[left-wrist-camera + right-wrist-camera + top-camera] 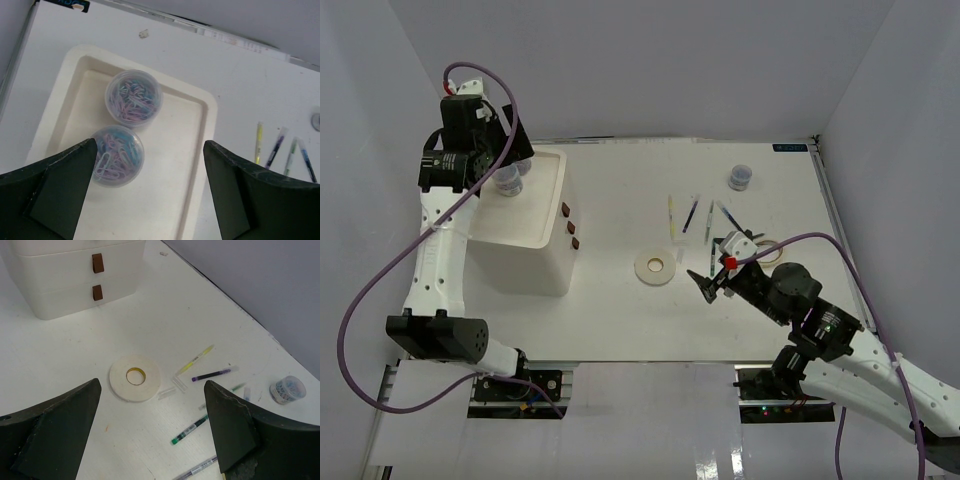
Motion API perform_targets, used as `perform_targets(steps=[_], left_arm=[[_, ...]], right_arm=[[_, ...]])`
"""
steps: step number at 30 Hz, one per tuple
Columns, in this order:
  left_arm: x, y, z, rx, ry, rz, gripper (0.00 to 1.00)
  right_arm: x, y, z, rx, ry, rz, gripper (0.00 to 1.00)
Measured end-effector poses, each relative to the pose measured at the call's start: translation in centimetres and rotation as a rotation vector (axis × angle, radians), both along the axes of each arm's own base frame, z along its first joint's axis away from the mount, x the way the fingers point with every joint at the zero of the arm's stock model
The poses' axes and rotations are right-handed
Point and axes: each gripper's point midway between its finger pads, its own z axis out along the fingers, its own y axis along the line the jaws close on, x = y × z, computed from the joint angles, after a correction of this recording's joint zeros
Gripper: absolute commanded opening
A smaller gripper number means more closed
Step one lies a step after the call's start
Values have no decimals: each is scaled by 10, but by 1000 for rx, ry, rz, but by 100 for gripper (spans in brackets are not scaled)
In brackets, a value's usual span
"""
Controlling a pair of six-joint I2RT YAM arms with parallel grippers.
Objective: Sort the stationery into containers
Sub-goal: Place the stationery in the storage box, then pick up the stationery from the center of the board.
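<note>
Jars [133, 96], two, rest in the top tray [210, 107] of the box unit [535, 255] beneath the empty, wide-open left gripper [150, 145], which should rise straight up, clear of both; the right gripper [152, 384], likewise open, hangs near the tape ring [135, 377] off the box's drawer side.

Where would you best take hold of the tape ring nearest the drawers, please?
I would come straight down with the right gripper. The tape ring lies flat and low, so its outer edge offers little height; put one finger in the centre hole and one outside, pinching the band.

White table [620, 190] carries drawer box [545, 255], pens [690, 217], tape ring [654, 267], one jar [740, 177].
</note>
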Motion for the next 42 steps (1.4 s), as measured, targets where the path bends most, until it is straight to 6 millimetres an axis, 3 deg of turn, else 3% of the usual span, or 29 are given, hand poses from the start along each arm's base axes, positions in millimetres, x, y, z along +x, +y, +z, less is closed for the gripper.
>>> perform_targets(steps=[6, 10, 12, 16, 19, 23, 28, 36, 39, 42], left_arm=[[-4, -22, 29, -67, -99, -107, 98], [-1, -41, 34, -124, -133, -194, 98], [-3, -55, 27, -152, -129, -246, 98], [-12, -110, 13, -177, -107, -402, 98], [-22, -158, 4, -185, -103, -543, 98], [-31, -194, -16, -192, -107, -671, 98], [-33, -203, -56, -177, -66, -717, 98], [-43, -211, -110, -185, -23, -781, 98], [-47, -209, -116, -184, -18, -778, 98], [-46, -207, -109, -176, -47, -768, 98]], right_arm=[[6, -6, -1, -7, 0, -50, 90], [26, -22, -8, -35, 12, -205, 90], [40, -31, -14, -74, 24, -304, 90], [74, -53, -22, -121, 71, -485, 90], [103, -83, -28, -125, 122, -625, 90], [141, -113, -31, -110, 188, -743, 90], [188, -137, -62, -98, 287, -780, 90], [254, -159, -146, -119, 440, -694, 90], [286, -155, -160, -132, 435, -626, 90], [314, -153, -167, -142, 411, -570, 90]])
